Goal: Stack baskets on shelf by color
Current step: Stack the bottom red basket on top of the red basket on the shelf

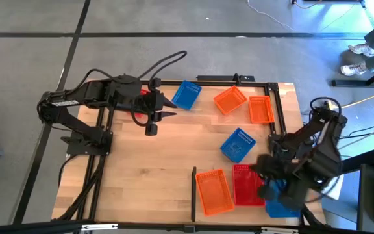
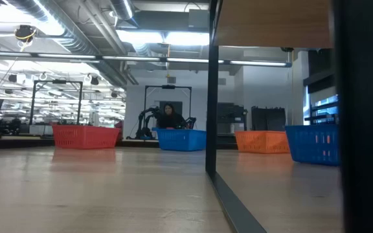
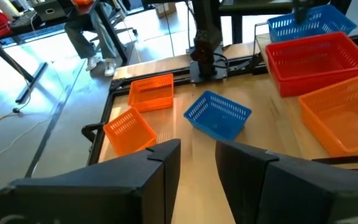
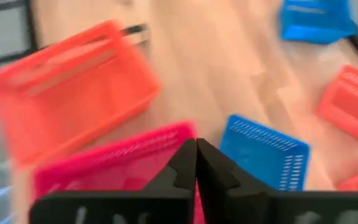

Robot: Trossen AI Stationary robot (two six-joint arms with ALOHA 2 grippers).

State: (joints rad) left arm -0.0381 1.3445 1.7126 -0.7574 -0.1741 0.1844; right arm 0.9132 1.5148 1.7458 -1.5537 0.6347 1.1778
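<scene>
A light wood shelf [image 1: 154, 169] with black frame rails lies flat, seen from above, with baskets scattered across it; a short black divider strip [image 1: 193, 193] stands at its near edge. Just right of the strip sit an orange basket [image 1: 213, 191] and a red basket [image 1: 246, 185] side by side, touching or nearly so; beyond the red one, at the near right corner, a blue basket [image 1: 279, 207] shows partly under the right arm. A second blue basket [image 1: 237, 144] lies tilted near the middle of the right half; along the far edge lie a third blue basket [image 1: 187, 94] and two more orange baskets [image 1: 230, 99], [image 1: 260, 109], close together towards the far right corner. A further red basket [image 1: 143, 97] peeks out beneath the left arm near the far edge. The left tool [image 1: 164, 109] hovers over the far left part of the shelf, its fingers [image 3: 160, 168] apart with nothing between them; the right tool [image 4: 196, 163] hangs above the near right corner, over the red basket, its fingers pressed together and holding nothing. In the level view, a person sits in the room far behind the shelf.
</scene>
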